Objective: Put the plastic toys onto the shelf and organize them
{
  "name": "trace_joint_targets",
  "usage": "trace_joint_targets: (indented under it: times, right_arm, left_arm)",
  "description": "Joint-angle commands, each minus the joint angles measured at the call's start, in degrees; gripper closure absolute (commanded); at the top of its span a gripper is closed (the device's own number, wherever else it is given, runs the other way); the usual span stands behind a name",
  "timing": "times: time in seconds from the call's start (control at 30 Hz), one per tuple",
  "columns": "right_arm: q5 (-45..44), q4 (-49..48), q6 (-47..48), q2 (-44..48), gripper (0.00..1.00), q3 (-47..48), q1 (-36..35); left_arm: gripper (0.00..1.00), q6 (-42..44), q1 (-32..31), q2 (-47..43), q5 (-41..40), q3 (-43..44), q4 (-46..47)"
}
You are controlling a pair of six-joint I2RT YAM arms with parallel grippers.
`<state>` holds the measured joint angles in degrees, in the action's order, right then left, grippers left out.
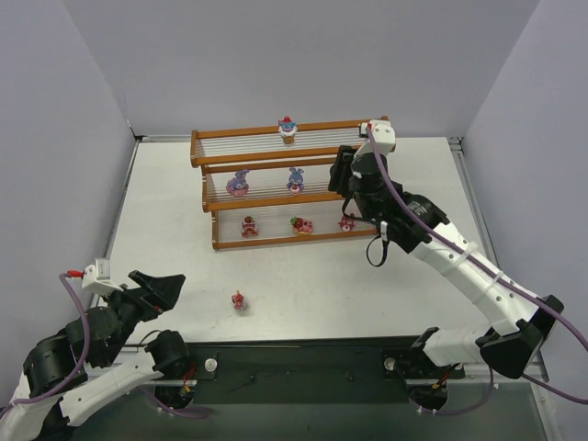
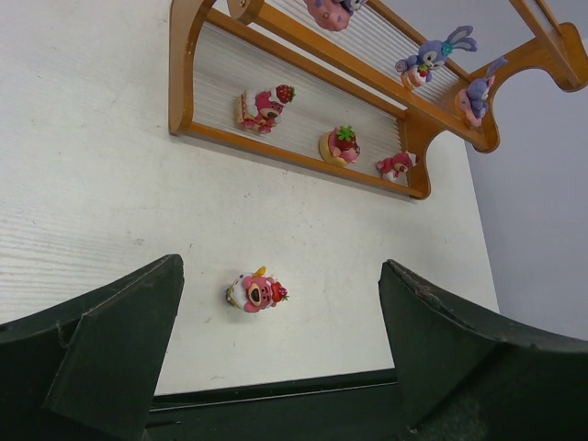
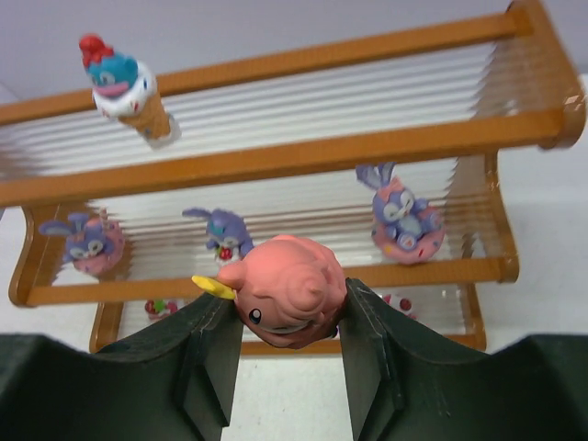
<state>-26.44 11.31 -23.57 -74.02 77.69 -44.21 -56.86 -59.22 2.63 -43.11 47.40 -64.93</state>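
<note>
The shelf (image 1: pixel 276 243) stands at the table's back middle. Its top tier holds a blue-and-red cupcake toy (image 1: pixel 288 129). The middle tier holds purple bunnies (image 1: pixel 238 184) (image 1: pixel 295 179), and a third one (image 3: pixel 404 216) shows in the right wrist view. The bottom tier holds three red-pink toys (image 1: pixel 249 226) (image 1: pixel 301 224) (image 1: pixel 347 221). My right gripper (image 1: pixel 344 175) is at the shelf's right end, shut on a pink figurine (image 3: pixel 294 285), level with the middle tier. A loose pink toy (image 1: pixel 240 300) lies on the table. My left gripper (image 2: pixel 280 266) is open, back from that toy (image 2: pixel 255 292).
The black base strip (image 1: pixel 303 358) runs along the near table edge, in front of the loose toy. Grey walls close the table on the left, back and right. The right arm's cable (image 1: pixel 441 234) hangs over the table right of the shelf.
</note>
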Motion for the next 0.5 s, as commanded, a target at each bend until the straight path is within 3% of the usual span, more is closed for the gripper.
trace_joint_targets:
  times: [0.0, 0.3, 0.47]
  right_arm:
    - [3.7, 0.0, 5.9, -3.2, 1.00, 7.8, 4.1]
    - [9.8, 1.3, 9.4, -13.4, 1.00, 19.8, 11.9]
    - [11.8, -0.1, 12.7, -16.9, 1.00, 21.9, 14.0]
  left_arm:
    - [0.03, -0.5, -0.5, 0.7, -0.8, 1.6, -0.4]
    - [0.03, -1.1, -0.6, 0.5, -1.2, 1.6, -0.8]
    - [0.03, -1.1, -0.6, 0.7, -1.4, 1.6, -0.8]
